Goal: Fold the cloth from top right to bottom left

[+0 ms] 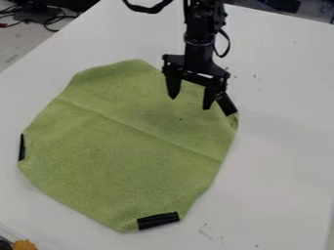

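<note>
A green cloth lies spread out on the white table, with a crease running across it from upper left to lower right. Black strips mark its edge at the left, at the bottom and at the upper right. The black gripper hangs over the cloth's upper right part, its two fingers apart with nothing between them. The right finger is beside the black strip at the cloth's upper right corner. Whether the fingertips touch the cloth, I cannot tell.
The white table extends around the cloth. Cables lie beyond its edge at the upper left. An orange object and a dark item sit at the bottom left corner.
</note>
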{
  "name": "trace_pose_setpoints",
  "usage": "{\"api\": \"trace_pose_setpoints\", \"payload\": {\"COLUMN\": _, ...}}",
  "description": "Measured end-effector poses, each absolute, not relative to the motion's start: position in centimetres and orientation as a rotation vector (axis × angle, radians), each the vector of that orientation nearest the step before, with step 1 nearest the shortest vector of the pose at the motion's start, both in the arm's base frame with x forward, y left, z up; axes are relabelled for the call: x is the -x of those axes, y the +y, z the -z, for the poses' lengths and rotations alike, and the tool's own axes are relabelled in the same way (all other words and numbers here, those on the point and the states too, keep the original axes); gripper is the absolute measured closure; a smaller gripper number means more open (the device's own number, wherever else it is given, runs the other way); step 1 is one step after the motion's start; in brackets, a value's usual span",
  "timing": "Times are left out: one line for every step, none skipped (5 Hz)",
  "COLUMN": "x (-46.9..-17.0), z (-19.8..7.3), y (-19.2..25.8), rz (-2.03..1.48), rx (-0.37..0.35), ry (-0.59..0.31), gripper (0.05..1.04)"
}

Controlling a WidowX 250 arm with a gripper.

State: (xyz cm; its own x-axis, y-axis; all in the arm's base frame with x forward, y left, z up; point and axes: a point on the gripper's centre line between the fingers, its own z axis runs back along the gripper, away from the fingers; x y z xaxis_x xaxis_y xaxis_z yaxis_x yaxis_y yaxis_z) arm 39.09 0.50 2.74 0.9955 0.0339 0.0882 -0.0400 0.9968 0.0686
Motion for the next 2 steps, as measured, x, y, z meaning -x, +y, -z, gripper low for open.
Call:
{"api": "trace_pose_setpoints", "payload": {"x": -40.66, "z": -1.46, "y": -1.37, "rz": 0.018, "rx": -0.048, "ry": -0.08, "gripper": 0.083}}
{"api": "trace_pose_setpoints", "payload": {"x": -40.65, "z": -1.37, "y": -2.06, "rz": -0.009, "rx": -0.034, "ry": -0.077, "gripper": 0.083}}
